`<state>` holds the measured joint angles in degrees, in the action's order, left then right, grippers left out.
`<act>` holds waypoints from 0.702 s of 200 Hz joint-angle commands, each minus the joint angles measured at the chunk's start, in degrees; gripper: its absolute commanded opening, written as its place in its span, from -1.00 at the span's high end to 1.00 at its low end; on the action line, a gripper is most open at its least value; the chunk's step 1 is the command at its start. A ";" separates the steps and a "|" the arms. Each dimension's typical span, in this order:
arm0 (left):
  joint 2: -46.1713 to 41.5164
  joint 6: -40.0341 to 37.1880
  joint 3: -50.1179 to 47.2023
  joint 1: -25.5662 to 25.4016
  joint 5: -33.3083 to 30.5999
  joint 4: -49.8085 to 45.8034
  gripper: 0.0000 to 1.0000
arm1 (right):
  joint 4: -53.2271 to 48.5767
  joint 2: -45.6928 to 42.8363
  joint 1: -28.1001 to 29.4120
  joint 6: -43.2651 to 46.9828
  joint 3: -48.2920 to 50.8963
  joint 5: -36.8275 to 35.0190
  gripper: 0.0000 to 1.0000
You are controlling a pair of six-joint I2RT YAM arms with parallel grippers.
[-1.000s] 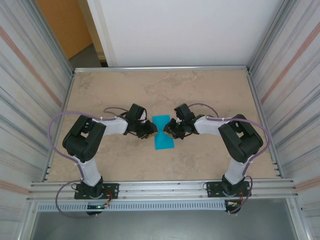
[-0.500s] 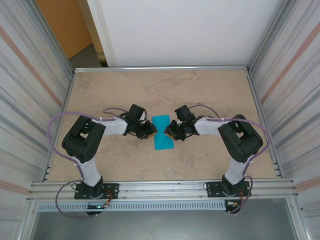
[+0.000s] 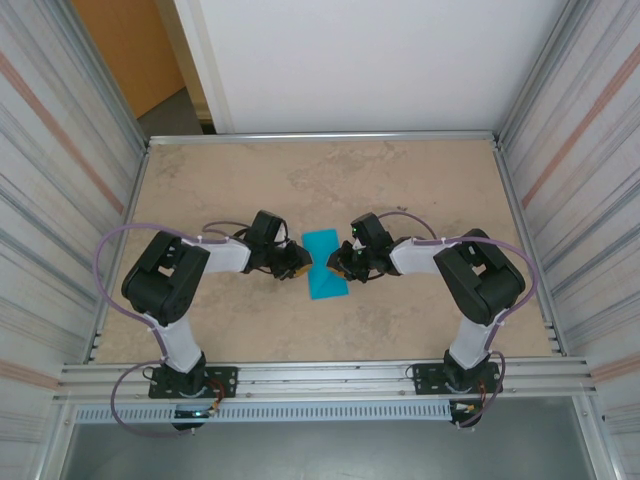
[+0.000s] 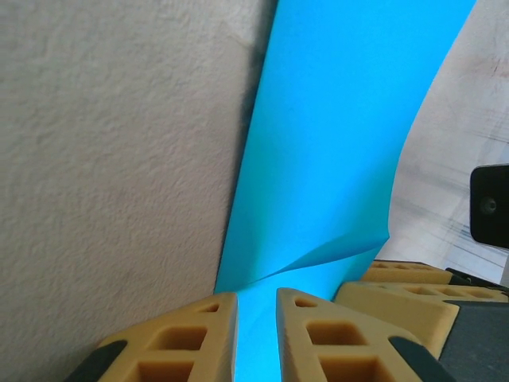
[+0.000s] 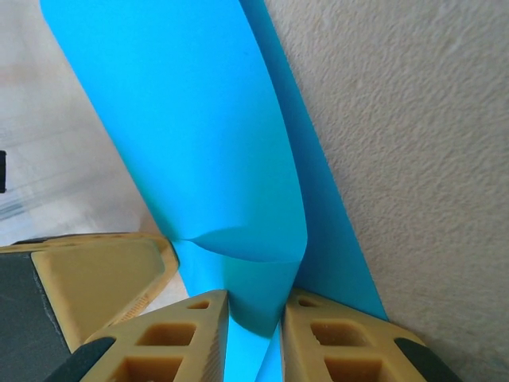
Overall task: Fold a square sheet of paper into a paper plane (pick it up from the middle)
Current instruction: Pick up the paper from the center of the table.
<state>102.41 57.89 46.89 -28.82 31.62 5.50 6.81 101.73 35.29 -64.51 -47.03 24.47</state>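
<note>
Right now, top view: paper (image 3: 324, 265) sits at ctr of frame on the tabletop (image 3: 400, 190). It's turquoise and pinched in at its waist, so it reads as an hourglass, wide at top & bottom ends, narrow in the mid. L tool (image 3: 298, 262) comes in from frame left, R tool (image 3: 343, 265) from frame right. Both meet the paper at its narrow mid, one per side edge, arms low over the tabletop.

L wrist view: L tool (image 4: 256, 334) is at bottom ctr, tan fingers (image 4: 183, 342) nearly together w/ a thin strip of paper (image 4: 334, 143) btwn them, so it's slightly open at the paper's edge. Sheet runs up from the tool to top right of frame, bowed, w/ a soft fold just above the fingers. Bare tabletop (image 4: 111, 159) fills frame left. R tool's tan finger (image 4: 406, 290) shows at lower right, just beside the paper.

R wrist view: R tool (image 5: 254, 334) is at bottom ctr, fingers (image 5: 342, 342) part open around the paper (image 5: 199, 127) too, not grasping its edge. Sheet curls up & over toward upper left, and a lower flap lies along the tabletop (image 5: 413, 119) at right. L tool's finger (image 5: 95, 278) sits at lower left, just beside the sheet. Can't tell if the paper's mid is off the tabletop.
</note>
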 commanded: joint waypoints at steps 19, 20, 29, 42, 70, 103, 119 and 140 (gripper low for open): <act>-0.39 0.91 -1.55 0.62 -0.21 -2.07 0.59 | 3.77 -2.15 -0.02 -1.09 1.39 0.25 0.58; -0.38 0.87 -1.59 0.66 -0.27 -2.11 0.59 | 3.80 -2.24 -0.03 -1.07 1.40 0.28 0.58; -0.43 0.88 -1.67 0.62 -0.23 -2.24 0.59 | 4.31 -2.34 -0.21 -1.28 1.66 0.05 0.59; -0.41 0.75 -1.72 0.69 -0.22 -2.32 0.59 | 4.79 -2.30 -0.67 -1.24 2.15 -0.28 0.59; -0.43 0.65 -1.78 0.69 -0.15 -2.51 0.59 | 6.96 -1.49 -2.18 -0.98 2.47 0.57 0.60; -0.39 0.46 -1.72 0.70 0.11 -2.67 0.59 | 9.19 -0.30 -3.30 -0.68 2.15 2.21 0.67; -0.46 0.41 -1.57 0.75 0.20 -2.77 0.59 | 9.54 0.04 -3.16 -0.52 1.87 2.91 0.70; -0.58 0.39 -1.34 0.76 0.29 -2.86 0.59 | 9.69 0.56 -2.84 -0.23 2.09 3.23 0.72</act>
<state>102.41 58.35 46.70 -28.60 32.18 5.91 15.27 101.14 32.01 -64.51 -45.34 26.02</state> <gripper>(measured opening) 0.204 0.145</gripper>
